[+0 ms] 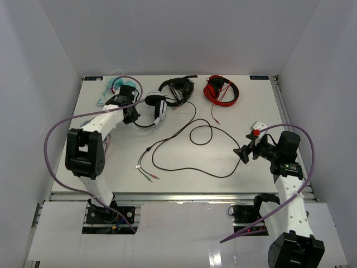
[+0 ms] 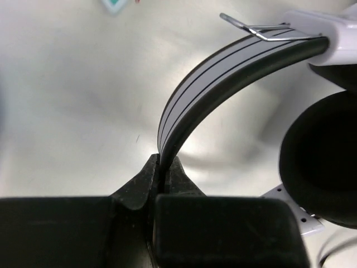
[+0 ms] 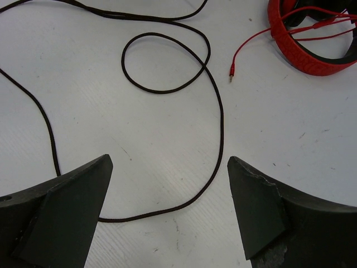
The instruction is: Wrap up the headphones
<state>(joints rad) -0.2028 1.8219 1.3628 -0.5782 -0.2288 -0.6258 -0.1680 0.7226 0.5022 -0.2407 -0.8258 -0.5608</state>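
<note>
Concealment comes mostly from the left arm point(image 1: 89, 142), which covers part of a teal-and-clear object point(image 1: 106, 92) at the far left corner of the white counter point(image 1: 245, 111); its shape cannot be made out. The left wrist view cuts off one black ear pad point(image 2: 323, 162) at its right border and shows only part of the second cup. The thin black cable point(image 1: 184, 167) ends near the near left part of the counter in short tails with coloured tips point(image 1: 150, 177), too small to count with certainty.

Three headphone sets lie along the far edge: the white-and-black over-ear headphones point(image 1: 156, 106) toward the far left, an all-black set point(image 1: 177, 88) touching them at mid-edge, and a red set point(image 1: 221, 89) further right with its own thin red lead point(image 3: 251, 44). There are two arms. The cable forms one closed loop point(image 3: 162, 61) mid-counter.

The white-and-black headphones lie with the cups toward the far edge and the white striped headband point(image 2: 189, 95) arching toward the near left; their long axis runs roughly far to near. The cable sprawls mainly left to right.

The left fingers point(image 2: 167, 176) are clenched on the headband's edge. The right fingers point(image 1: 244, 153), near the right edge, are spread wide above the cable, grasping nothing.
</note>
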